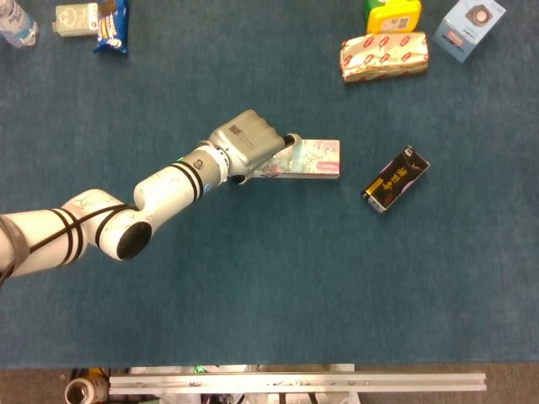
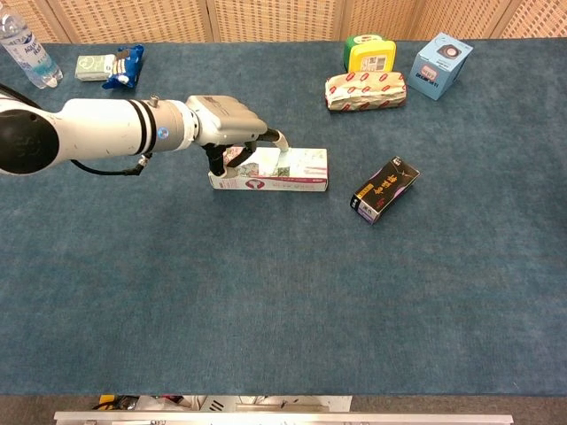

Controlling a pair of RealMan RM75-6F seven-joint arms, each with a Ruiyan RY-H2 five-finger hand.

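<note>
A long floral-printed box lies flat near the middle of the blue table. My left hand sits over its left end. The fingers curl down over the far side and the thumb is at the near side, so the hand straddles the box but does not grip it yet. The box still rests on the cloth, and its left end is hidden under the hand. Neither view shows my right hand.
A black box lies to the right of the floral box. At the back right are a red-patterned packet, a yellow-green container and a light blue box. A bottle and a blue snack pack are at the back left.
</note>
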